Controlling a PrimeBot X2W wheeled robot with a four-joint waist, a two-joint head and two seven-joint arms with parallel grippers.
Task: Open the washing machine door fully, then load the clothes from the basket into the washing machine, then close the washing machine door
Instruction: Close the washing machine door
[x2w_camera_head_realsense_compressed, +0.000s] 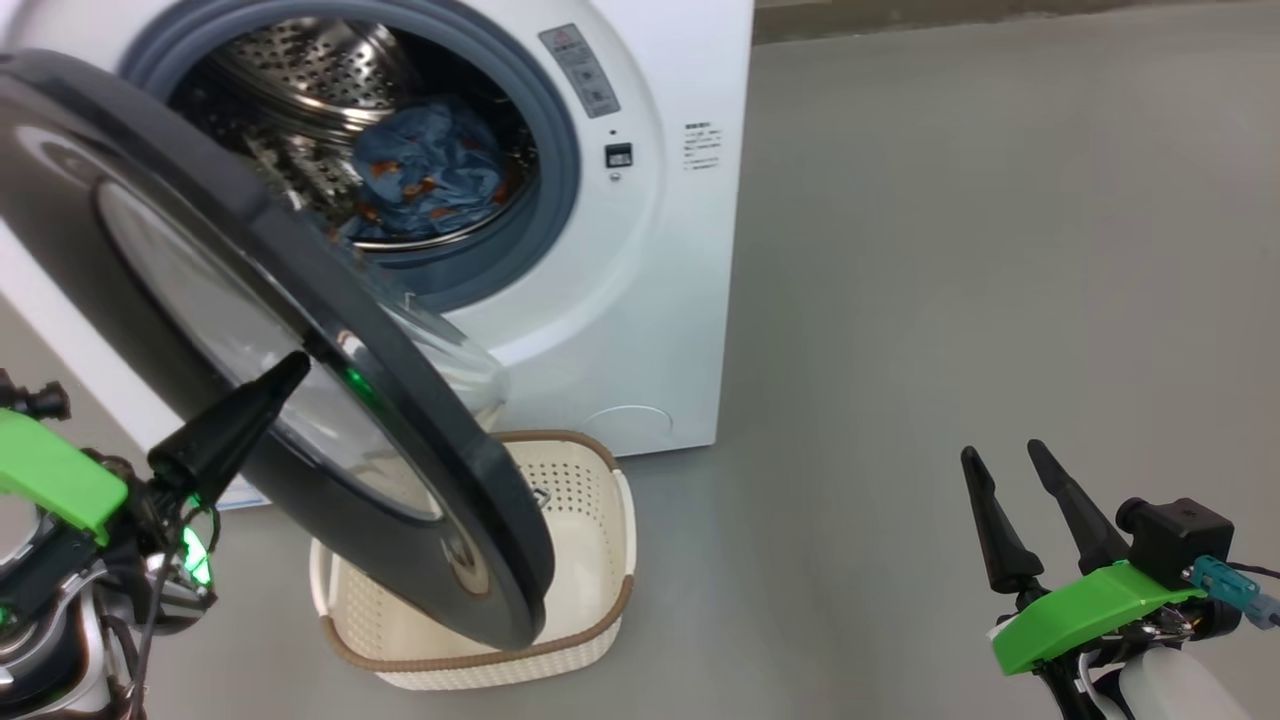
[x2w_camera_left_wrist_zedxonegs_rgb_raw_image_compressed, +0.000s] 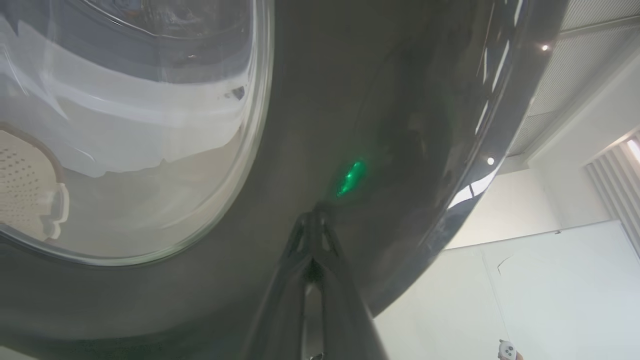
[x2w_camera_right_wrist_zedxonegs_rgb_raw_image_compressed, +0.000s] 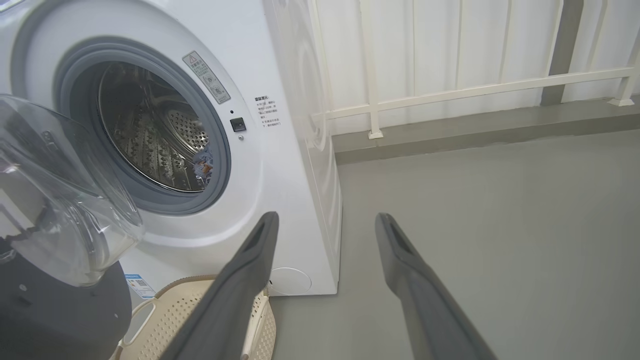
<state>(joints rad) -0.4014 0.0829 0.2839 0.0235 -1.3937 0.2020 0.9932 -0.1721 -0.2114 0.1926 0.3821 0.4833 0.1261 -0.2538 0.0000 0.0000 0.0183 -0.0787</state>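
The white washing machine (x2w_camera_head_realsense_compressed: 650, 300) stands at the upper left with its drum exposed. Light blue clothes (x2w_camera_head_realsense_compressed: 430, 180) with orange print lie inside the drum. The glossy black washing machine door (x2w_camera_head_realsense_compressed: 60, 200) hangs partly swung out over the cream basket (x2w_camera_head_realsense_compressed: 585, 500), whose visible part holds no clothes. My left gripper (x2w_camera_head_realsense_compressed: 295, 362) is shut, and its tip rests against the door's outer face (x2w_camera_left_wrist_zedxonegs_rgb_raw_image_compressed: 350, 100). My right gripper (x2w_camera_head_realsense_compressed: 1002, 452) stands open and holds nothing, low at the right, apart from the machine. The right wrist view shows the door's glass bowl (x2w_camera_right_wrist_zedxonegs_rgb_raw_image_compressed: 65, 215), the clothes (x2w_camera_right_wrist_zedxonegs_rgb_raw_image_compressed: 202, 165) and the basket (x2w_camera_right_wrist_zedxonegs_rgb_raw_image_compressed: 200, 320).
Bare grey floor (x2w_camera_head_realsense_compressed: 1000, 250) spreads to the right of the machine. A white railing (x2w_camera_right_wrist_zedxonegs_rgb_raw_image_compressed: 475, 90) and a low kerb run behind it. A hand with a white controller (x2w_camera_left_wrist_zedxonegs_rgb_raw_image_compressed: 507, 350) shows at the bottom right of the left wrist view.
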